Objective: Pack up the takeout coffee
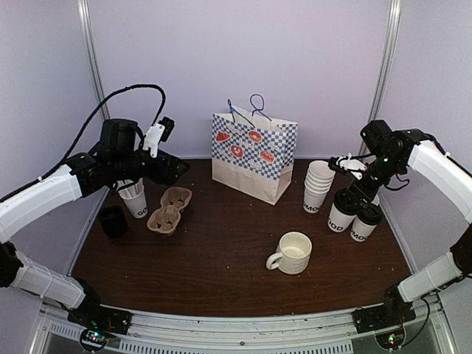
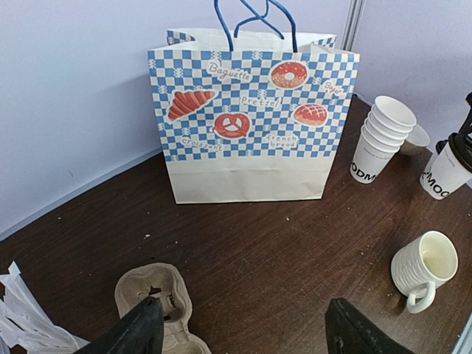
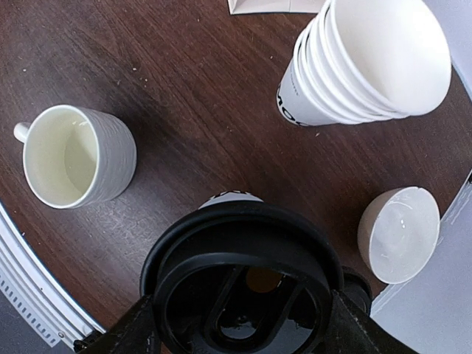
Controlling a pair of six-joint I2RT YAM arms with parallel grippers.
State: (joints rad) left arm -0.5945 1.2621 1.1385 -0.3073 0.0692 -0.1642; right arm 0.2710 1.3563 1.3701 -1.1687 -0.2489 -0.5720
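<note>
Standing upright on the tabletop (image 1: 221, 280) to the right of the paper bag (image 1: 254, 155), past the stack of lidless cups (image 1: 318, 186), two lidded takeout cups are seen side by side. The first cup (image 1: 341, 214) is closer to the bag and the second cup (image 1: 365, 223) is just beyond it. The first cup's black lid (image 3: 243, 287) is framed straight beneath the right fingers (image 3: 127, 333), with one finger at each side of its rim. The cup's long axis, which is vertical, is thus lined up with the wrist's approach. These fingers are around the lid; whether they press on it cannot be told. The left fingers (image 2: 140, 332) are spread wide with nothing between them. They are held on the bag's left side above the cardboard cup carrier (image 1: 169, 210), well apart from both cups. The right arm is therefore judged the nearer, but whether its fingers have closed on the first cup already is left open.
</note>
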